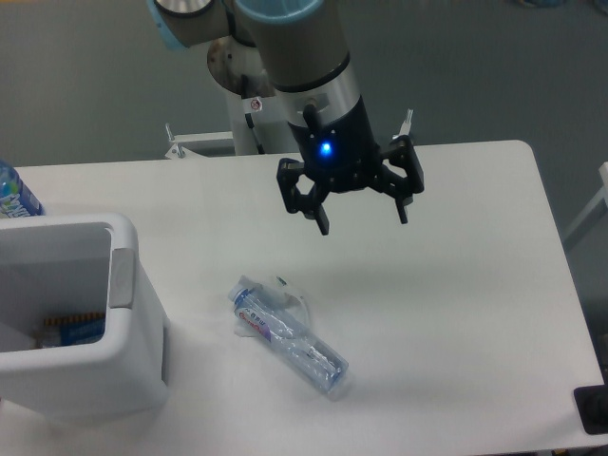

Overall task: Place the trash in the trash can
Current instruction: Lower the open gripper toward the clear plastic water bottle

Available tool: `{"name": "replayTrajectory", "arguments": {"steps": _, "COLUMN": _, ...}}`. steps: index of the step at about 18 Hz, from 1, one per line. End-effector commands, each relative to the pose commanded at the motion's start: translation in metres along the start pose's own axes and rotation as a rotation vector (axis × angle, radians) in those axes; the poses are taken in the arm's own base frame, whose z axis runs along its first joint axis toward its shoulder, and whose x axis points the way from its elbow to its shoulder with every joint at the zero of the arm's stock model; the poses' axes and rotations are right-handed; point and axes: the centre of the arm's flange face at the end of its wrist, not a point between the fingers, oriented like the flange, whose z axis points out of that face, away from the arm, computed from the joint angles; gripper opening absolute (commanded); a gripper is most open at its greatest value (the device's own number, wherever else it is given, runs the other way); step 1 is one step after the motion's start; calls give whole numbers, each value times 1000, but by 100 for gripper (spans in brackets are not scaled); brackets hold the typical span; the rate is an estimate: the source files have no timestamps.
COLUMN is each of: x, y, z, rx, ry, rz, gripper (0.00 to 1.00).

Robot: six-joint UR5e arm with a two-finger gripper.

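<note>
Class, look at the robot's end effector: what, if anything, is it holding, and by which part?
Nothing. The end effector hangs open above the table, with the crushed bottle lying untouched below it.

A white rectangular table (pixel 475 285) with rounded corners fills most of the view, and a grey floor (pixel 85 76) lies beyond it. At the far left edge stands an upright clear plastic bottle with a bright blue label (pixel 13 195), only partly in view. A small metal clamp-like fitting (pixel 176 145) sticks up at the table's far edge. At the lower right corner, a small black block (pixel 593 410) sits just off the table's edge.
</note>
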Motion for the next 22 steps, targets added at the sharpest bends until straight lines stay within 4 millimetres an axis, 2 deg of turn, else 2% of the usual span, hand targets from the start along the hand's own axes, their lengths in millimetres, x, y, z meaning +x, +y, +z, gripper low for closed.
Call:
{"name": "replayTrajectory", "arguments": {"steps": 9, "x": 6, "y": 3, "z": 11, "rx": -11, "ry": 17, "rz": -4, "gripper": 100}}
{"name": "replayTrajectory", "arguments": {"steps": 14, "x": 19, "y": 14, "z": 38, "rx": -61, "ry": 45, "rz": 5, "gripper": 100}}
{"name": "replayTrajectory", "arguments": {"steps": 18, "x": 24, "y": 12, "z": 47, "rx": -75, "ry": 50, "rz": -83, "gripper": 100}}
{"name": "replayTrajectory", "arguments": {"steps": 22, "x": 29, "y": -3, "z": 84, "rx": -96, "ry": 87, "rz": -126, "gripper": 100}}
